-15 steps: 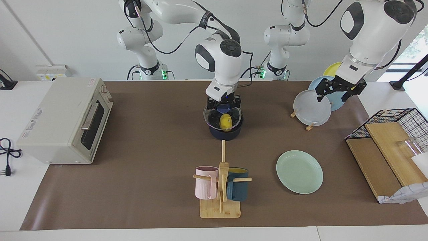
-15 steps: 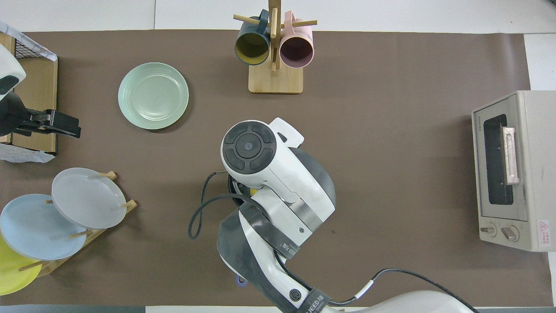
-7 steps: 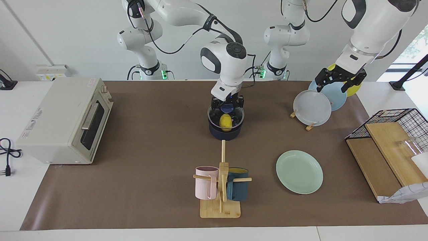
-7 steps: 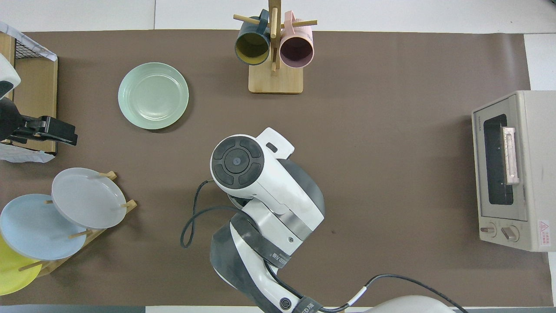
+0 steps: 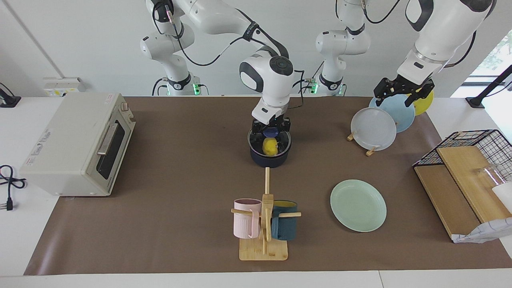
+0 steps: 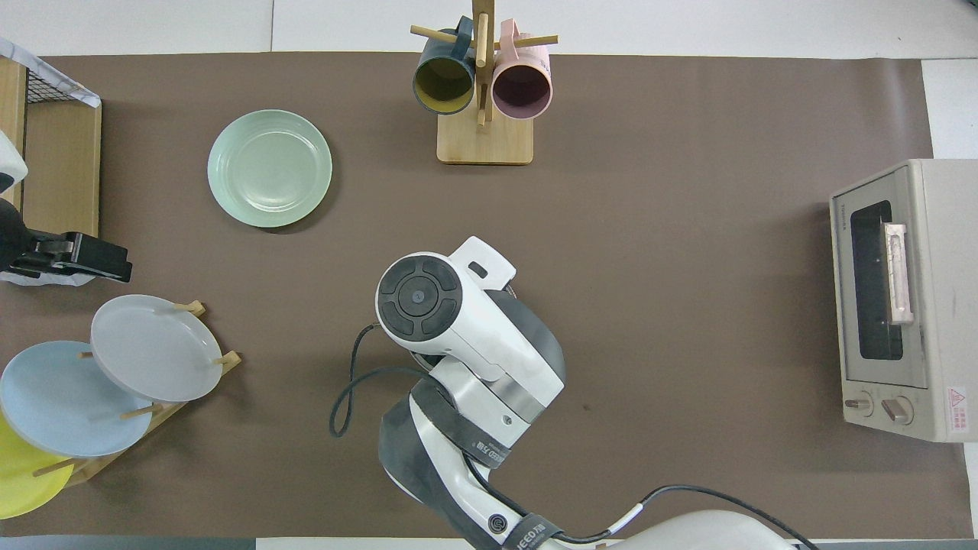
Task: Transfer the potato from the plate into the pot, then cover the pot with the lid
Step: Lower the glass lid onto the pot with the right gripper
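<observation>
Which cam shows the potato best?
Facing view: the potato shows yellow inside the pot, under the glass lid that the right tool holds. Overhead, the right arm covers it completely.

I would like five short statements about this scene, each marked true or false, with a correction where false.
1. The potato lies inside the pot. True.
2. The mint-green plate has food on it. False: it is bare.
3. The right end effector is shut on the knob of the lid, over the pot. True.
4. The left end effector holds the grey plate. False: it is open and holds nothing, up over the plate rack.
5. The pot stands farther from the robots than the mug tree. False: it stands nearer to them.
</observation>
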